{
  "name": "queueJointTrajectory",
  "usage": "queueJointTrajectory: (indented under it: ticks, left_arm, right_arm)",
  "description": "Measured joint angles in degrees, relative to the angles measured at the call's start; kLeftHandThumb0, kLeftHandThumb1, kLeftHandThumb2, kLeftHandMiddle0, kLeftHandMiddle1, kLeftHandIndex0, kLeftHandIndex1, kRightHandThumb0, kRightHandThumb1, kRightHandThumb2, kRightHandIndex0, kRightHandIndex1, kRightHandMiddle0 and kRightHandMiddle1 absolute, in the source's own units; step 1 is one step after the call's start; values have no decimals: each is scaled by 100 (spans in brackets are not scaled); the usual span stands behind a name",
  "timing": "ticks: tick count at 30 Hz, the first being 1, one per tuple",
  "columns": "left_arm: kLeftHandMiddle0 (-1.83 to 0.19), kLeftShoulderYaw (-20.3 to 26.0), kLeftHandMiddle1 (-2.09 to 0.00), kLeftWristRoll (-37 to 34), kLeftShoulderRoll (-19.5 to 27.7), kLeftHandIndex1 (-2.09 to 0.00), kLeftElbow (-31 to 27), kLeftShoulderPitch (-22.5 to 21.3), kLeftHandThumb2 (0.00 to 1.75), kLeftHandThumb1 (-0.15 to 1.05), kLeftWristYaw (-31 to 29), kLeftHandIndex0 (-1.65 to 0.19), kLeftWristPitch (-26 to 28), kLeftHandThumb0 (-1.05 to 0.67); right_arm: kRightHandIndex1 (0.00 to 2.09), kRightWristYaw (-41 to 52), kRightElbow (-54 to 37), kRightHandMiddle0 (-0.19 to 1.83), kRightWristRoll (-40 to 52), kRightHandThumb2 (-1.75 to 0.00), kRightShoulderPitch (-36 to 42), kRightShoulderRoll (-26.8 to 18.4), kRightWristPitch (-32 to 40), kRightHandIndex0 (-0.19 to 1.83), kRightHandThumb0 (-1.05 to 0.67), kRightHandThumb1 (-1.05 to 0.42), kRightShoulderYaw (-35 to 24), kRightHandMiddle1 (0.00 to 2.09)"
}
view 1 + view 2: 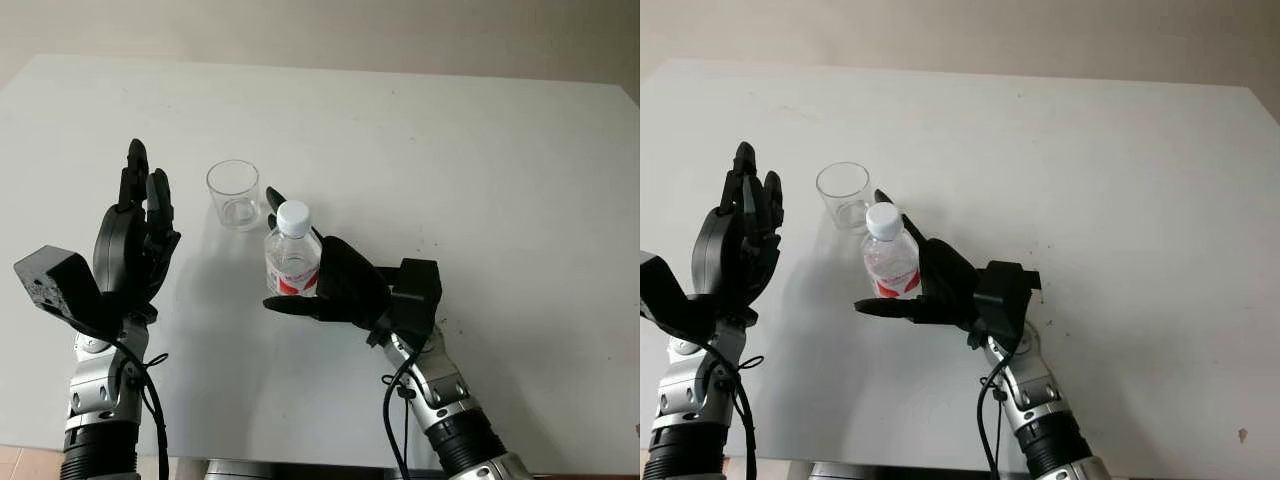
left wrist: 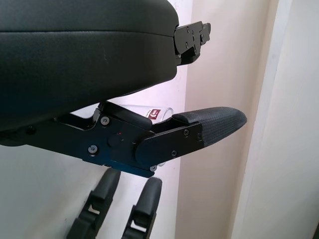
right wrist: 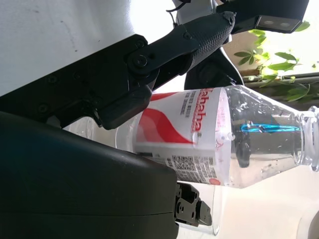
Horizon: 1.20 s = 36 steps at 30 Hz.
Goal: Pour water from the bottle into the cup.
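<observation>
A small clear water bottle (image 1: 292, 255) with a white cap and a red-and-white label stands upright near the middle of the white table (image 1: 480, 160). My right hand (image 1: 275, 255) is open around the bottle, with fingers behind it and the thumb across its lower front. In the right wrist view a black finger (image 3: 164, 47) crosses the label of the bottle (image 3: 209, 134). An empty clear plastic cup (image 1: 233, 195) stands just beyond the bottle, to its left. My left hand (image 1: 145, 185) is raised and open, left of the cup and apart from it.
The table's far edge (image 1: 330, 70) runs across the back, with a beige wall behind it. Bare white tabletop stretches to the right of the bottle and beyond the cup.
</observation>
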Motion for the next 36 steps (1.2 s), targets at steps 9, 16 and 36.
queueJointTrajectory:
  ticks: [9, 16, 36]
  left_arm:
    - [19, -4, 0, -7, -6, 0, 0, 19, 67, 105, 24, 19, 7, -73]
    - [19, -2, 0, -7, -9, 0, -1, 34, 66, 105, 45, 19, 8, -74]
    - [19, 3, 0, 48, 15, 0, 17, 1, 68, 105, 37, 19, -51, -72]
  right_arm:
    - [203, 213, 131, 24, 316, -5, -248, 146, 323, 18, -79, -78, -98, 203]
    - [209, 412, 290, 148, 118, -6, -433, 42, -24, 165, -47, -84, -90, 209]
    - [209, -294, 94, 183, -449, -19, -561, -232, -211, 183, -25, -105, -119, 209]
